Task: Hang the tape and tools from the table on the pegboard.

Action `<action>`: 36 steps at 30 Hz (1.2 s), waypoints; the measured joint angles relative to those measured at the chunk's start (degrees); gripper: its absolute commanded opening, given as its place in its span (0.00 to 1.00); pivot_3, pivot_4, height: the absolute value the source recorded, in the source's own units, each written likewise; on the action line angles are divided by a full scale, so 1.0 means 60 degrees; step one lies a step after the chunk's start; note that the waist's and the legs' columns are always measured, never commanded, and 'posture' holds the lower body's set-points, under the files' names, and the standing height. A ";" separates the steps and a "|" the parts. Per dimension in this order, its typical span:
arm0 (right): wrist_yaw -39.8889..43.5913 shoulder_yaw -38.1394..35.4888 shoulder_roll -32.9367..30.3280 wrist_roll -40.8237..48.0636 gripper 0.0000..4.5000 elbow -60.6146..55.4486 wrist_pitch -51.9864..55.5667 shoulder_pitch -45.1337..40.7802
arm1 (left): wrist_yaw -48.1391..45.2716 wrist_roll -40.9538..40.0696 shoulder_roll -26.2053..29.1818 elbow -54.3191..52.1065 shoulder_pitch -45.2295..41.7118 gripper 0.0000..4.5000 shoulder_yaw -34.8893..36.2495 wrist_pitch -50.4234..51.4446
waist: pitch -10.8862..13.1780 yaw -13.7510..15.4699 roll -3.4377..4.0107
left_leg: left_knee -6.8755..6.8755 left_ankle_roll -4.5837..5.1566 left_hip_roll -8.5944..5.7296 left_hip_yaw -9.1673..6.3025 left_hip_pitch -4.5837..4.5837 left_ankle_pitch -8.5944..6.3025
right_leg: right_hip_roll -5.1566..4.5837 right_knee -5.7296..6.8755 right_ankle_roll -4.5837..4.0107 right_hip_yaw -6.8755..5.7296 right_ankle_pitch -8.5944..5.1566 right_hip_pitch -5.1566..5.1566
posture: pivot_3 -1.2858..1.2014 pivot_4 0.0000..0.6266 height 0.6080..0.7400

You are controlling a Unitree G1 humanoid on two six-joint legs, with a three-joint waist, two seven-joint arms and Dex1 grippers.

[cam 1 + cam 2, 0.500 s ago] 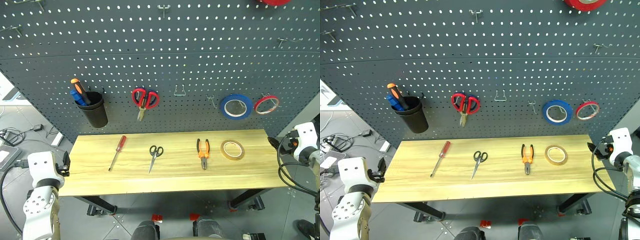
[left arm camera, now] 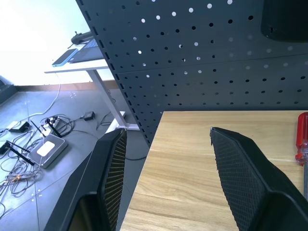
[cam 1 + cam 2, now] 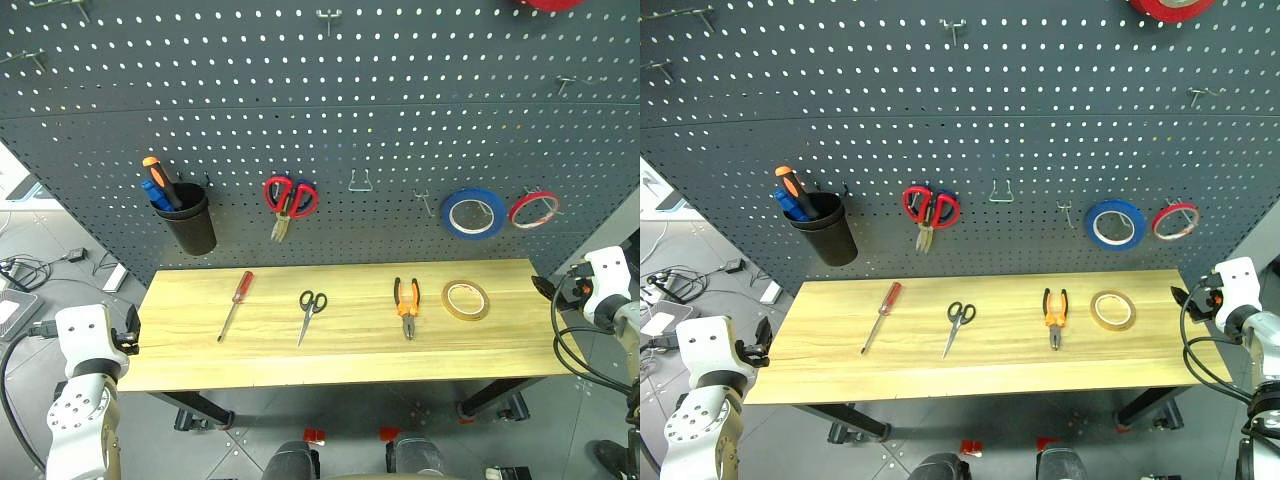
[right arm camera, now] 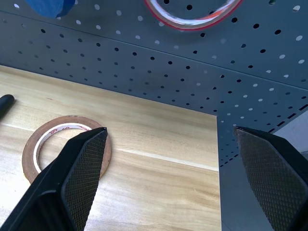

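On the light wood table (image 3: 340, 352) lie, from left to right, a red-handled screwdriver (image 3: 236, 304), black-handled scissors (image 3: 311, 313), orange-and-black pliers (image 3: 405, 306) and the tan tape (image 3: 466, 300). Behind the table stands the dark grey pegboard (image 3: 380, 110). My left gripper (image 3: 131, 333) hovers off the table's left end, open and empty; its wrist view catches the screwdriver's handle (image 2: 301, 137). My right gripper (image 3: 545, 288) hangs off the right end, open and empty, with the tape (image 4: 67, 147) lying ahead of one finger in its wrist view.
The pegboard carries a black cup (image 3: 190, 222) with orange and blue screwdrivers, red-handled scissors (image 3: 289, 198), a blue roll (image 3: 473, 212), a thin red roll (image 3: 533, 208) and bare hooks (image 3: 360, 182). Cables and a power strip (image 2: 45, 147) lie on the floor at the left.
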 measured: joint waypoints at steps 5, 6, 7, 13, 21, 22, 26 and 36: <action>0.0162 0.0095 0.0226 0.0003 1.00 -0.0745 0.0147 0.0321 | 0.0174 0.0040 0.0056 -0.0311 0.0016 0.64 0.0080 0.0093 | 0.0123 0.0002 -0.0008 | 0.0000 0.0000 0.0006 -0.0001 0.0005 0.0000 | -0.0002 0.0006 -0.0001 0.0001 0.0001 0.0004 | 0.48 0.20 1.00; 0.0191 0.0130 0.0248 0.0003 1.00 -0.1065 0.0218 0.0455 | 0.0107 0.0033 0.0113 -0.0481 -0.0025 0.64 0.0063 0.0180 | 0.0171 0.0012 -0.0015 | 0.0000 0.0000 0.0009 -0.0002 0.0006 0.0000 | -0.0003 0.0006 -0.0001 -0.0001 0.0001 0.0006 | 0.48 0.21 1.00; 0.0284 0.0258 0.0299 0.0002 1.00 -0.1484 0.0327 0.0588 | -0.0036 0.0018 0.0287 -0.0688 -0.0091 0.64 0.0011 0.0273 | 0.0235 0.0015 -0.0025 | 0.0000 -0.0001 0.0014 -0.0007 0.0003 0.0001 | -0.0002 0.0008 -0.0003 -0.0007 0.0002 0.0002 | 0.48 0.22 1.00; 0.0525 0.1767 0.0730 -0.0303 1.00 -0.5524 0.1613 0.1916 | -0.1893 -0.0450 0.1370 -0.2303 -0.1166 0.64 -0.1489 0.1419 | 0.0550 0.0071 0.0021 | 0.0001 -0.0006 0.0023 -0.0015 -0.0014 0.0004 | -0.0018 0.0008 -0.0004 -0.0009 0.0005 -0.0006 | 0.46 0.30 1.00; -0.0096 0.2796 0.1138 -0.1067 1.00 -0.6338 0.3504 0.1402 | -0.4017 -0.0736 0.1777 -0.2778 -0.1543 0.64 -0.3699 0.2228 | 0.1035 -0.0168 -0.0007 | 0.0002 -0.0012 0.0033 -0.0001 -0.0092 0.0010 | -0.0018 0.0018 -0.0005 0.0002 0.0005 -0.0103 | 0.45 0.40 1.00; -0.0132 0.2907 0.1193 -0.1171 1.00 -0.6139 0.3652 0.1030 | -0.4275 -0.0736 0.1784 -0.2779 -0.1685 0.64 -0.4026 0.2244 | 0.1129 -0.0231 -0.0006 | 0.0003 -0.0013 0.0033 -0.0001 -0.0093 0.0013 | -0.0017 0.0023 -0.0006 0.0000 0.0006 -0.0103 | 0.45 0.41 1.00; -0.0062 0.3357 0.1342 -0.1524 1.00 -0.5025 0.3663 -0.0037 | -0.4917 -0.0669 0.1798 -0.2756 -0.2084 0.64 -0.4929 0.2228 | 0.1363 -0.0345 -0.0030 | 0.0004 -0.0010 0.0033 0.0000 -0.0103 0.0014 | -0.0017 0.0028 -0.0006 -0.0001 0.0006 -0.0116 | 0.45 0.44 1.00; 0.0315 0.4484 0.1773 -0.2731 1.00 -0.0395 0.2502 -0.2798 | -0.5896 -0.0684 0.1473 -0.2637 -0.3031 0.64 -0.5951 0.2047 | 0.1753 -0.0421 -0.0048 | 0.0124 -0.0048 0.0032 0.0004 -0.0273 0.0038 | -0.0025 0.0050 0.0006 -0.0019 0.0013 -0.0239 | 0.45 0.48 1.00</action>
